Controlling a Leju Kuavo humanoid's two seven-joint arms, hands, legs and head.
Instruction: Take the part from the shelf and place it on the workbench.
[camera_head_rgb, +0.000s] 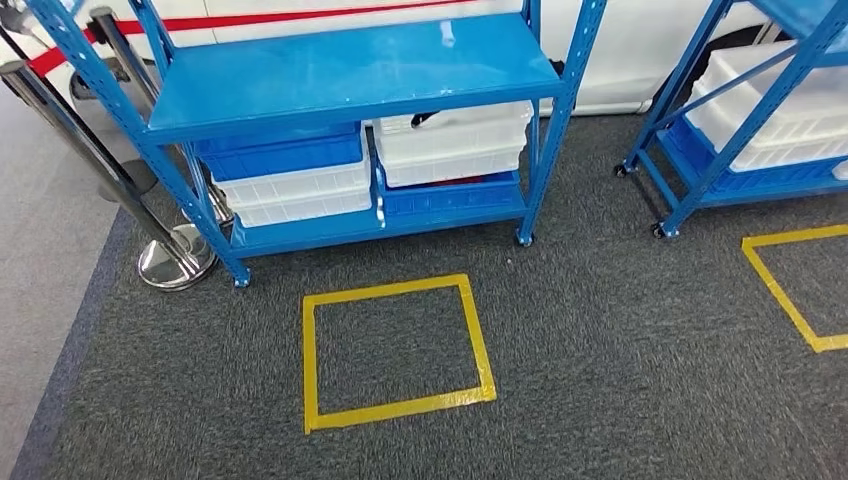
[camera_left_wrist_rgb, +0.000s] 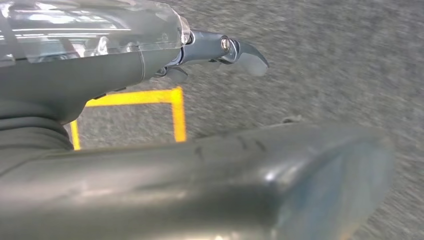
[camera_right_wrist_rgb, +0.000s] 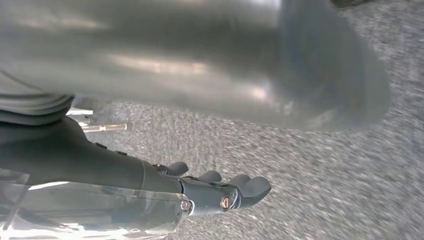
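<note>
Both hands — left hand (camera_left_wrist_rgb: 220, 55), right hand (camera_right_wrist_rgb: 220, 192) — hang empty, fingers loosely apart, since the shelf (camera_head_rgb: 350, 75) is not yet within reach.

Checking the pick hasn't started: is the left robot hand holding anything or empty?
Empty. In the left wrist view the left robot hand hangs over grey carpet beside yellow floor tape, fingers extended, nothing between them.

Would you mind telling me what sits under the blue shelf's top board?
Under the top board sit stacked bins: blue over white at left, white over blue at right. Their contents are mostly covered.
</note>
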